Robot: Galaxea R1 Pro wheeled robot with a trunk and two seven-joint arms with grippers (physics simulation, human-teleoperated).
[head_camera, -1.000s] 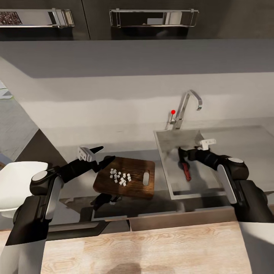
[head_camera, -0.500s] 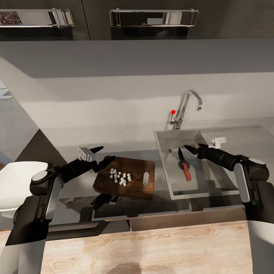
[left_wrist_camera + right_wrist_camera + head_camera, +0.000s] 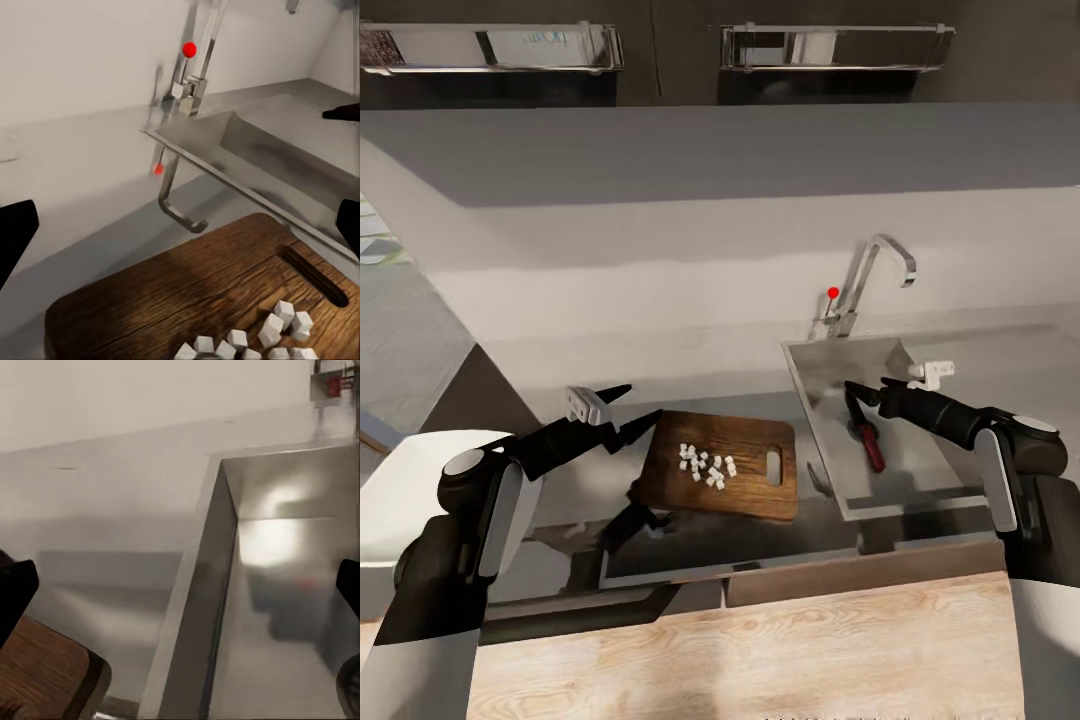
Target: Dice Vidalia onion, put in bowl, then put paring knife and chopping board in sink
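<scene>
Camera shifted since 0.5 s ago; arms didn't. Knife [image 3: 867, 436] lies in sink [image 3: 920, 495]. Right gripper [image 3: 863, 392] above it, jaws apart, empty; left gripper [image 3: 637, 405] likewise beside board [image 3: 760, 495]. Onion dice [image 3: 707, 466] on board. Next: tip dice into bowl w/o spilling.

Your right arm covers the far tip of the paring knife [image 3: 866, 437] in the sink [image 3: 830, 365]; a white chair runs off the head view's left edge.

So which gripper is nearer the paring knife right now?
Right. The right gripper hovers open just above the paring knife in the sink; the left gripper is beside the chopping board.
</scene>
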